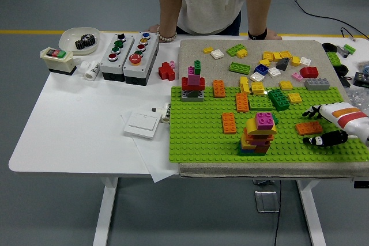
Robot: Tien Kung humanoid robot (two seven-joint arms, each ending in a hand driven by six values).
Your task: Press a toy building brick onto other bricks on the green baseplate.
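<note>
The right hand (323, 125) is held open-fingered around the orange brick (309, 127) on the baseplate's (196, 136) right side, probably so it can be grabbed for the stack (258, 133).

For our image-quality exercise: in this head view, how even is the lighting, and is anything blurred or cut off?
Head view: even, soft lighting, faint shadows only; green baseplate and purple-topped brick stack sharp; right hand cut off by the right edge; person cropped at the top.

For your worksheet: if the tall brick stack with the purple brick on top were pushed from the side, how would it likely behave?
The stack stands several bricks high with uneven layers, so it would probably tip or split at a joint. Its base sits on the green baseplate, so it likely won't slide. The hard bricks shouldn't bend.
</note>
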